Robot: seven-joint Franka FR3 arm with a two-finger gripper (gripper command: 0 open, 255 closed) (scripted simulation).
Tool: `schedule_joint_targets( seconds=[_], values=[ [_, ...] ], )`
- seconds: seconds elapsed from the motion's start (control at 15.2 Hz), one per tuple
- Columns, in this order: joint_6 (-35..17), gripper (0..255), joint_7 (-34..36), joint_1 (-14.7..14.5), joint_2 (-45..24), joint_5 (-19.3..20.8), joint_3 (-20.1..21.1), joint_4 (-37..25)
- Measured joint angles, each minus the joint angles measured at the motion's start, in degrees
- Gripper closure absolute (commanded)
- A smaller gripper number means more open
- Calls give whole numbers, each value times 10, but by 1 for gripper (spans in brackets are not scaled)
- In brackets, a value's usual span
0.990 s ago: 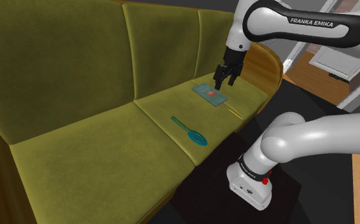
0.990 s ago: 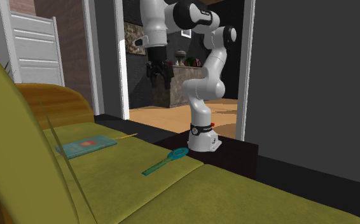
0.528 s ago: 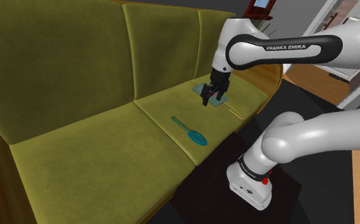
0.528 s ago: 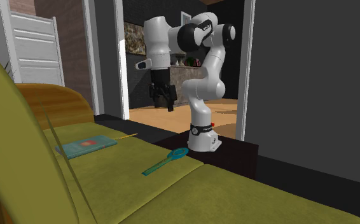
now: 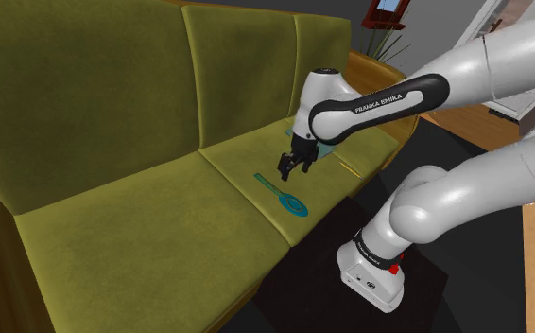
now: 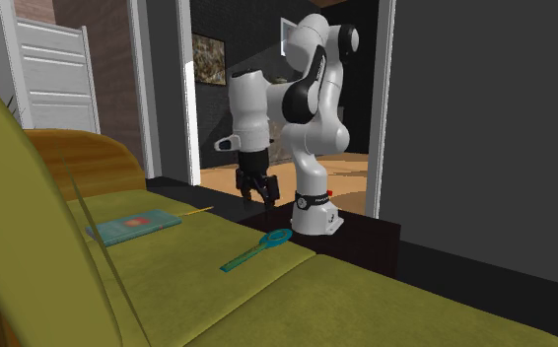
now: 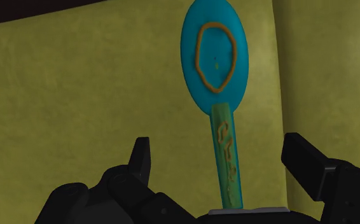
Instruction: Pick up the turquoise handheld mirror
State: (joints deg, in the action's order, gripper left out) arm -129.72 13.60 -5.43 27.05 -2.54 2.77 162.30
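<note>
Arm [image 5: 374, 97] reaches fwd & bends down, wrist [image 5: 307, 115] low; gripper [image 5: 290, 170] points downward, approx vertical, black fingers [image 7: 140, 158] spread wide apart.

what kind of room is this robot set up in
Probably a living room in a house: a long olive-green sofa, a white panelled door beside it, and a framed picture on a wall through the doorway.

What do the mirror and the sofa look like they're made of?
Mirror: a smooth, flat turquoise head with a brown ring on it, and a greener handle. It is probably plastic or painted, since no reflective glass shows. Sofa: olive-green upholstery with a soft, mottled surface, most likely a velvety fabric.
</note>
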Motion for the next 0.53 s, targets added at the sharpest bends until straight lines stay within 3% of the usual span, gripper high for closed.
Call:
schedule_joint_targets(
  seconds=[0.2,0.53],
  values=[
    [-86,0,16,-9,-73,-9,13,9],
    [-150,0,23,-12,-127,-12,19,16]
  ],
)
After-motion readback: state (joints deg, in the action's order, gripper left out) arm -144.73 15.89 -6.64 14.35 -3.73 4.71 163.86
